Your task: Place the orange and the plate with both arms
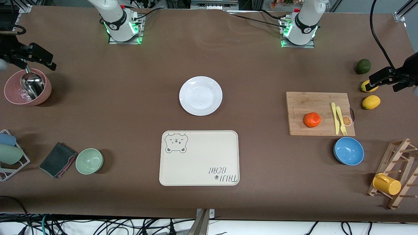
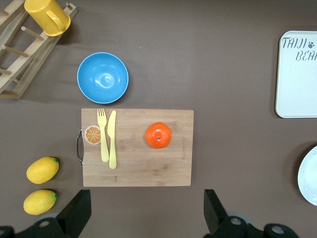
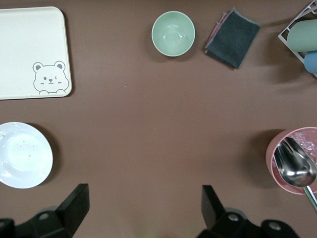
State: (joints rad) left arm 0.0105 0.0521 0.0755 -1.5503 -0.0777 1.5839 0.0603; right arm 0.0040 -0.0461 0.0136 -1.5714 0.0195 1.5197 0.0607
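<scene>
Nothing gripped yet: the left end effector (image 2: 143, 215) hangs high over the left arm's end of the bench (image 1: 261, 71), fingers spread and empty, looking straight down on the orange (image 1: 312, 119) sitting on the bamboo cutting board (image 1: 303, 104) beside the yellow knife (image 1: 334, 118) and fork (image 1: 341, 121). The right end effector (image 3: 143, 215), equally released, hovers over the right arm's end. The white plate (image 1: 200, 95) lies mid-bench, just farther from the camera than the bear-print tray (image 1: 199, 158), the likely destination, so each arm has its own pick.
</scene>
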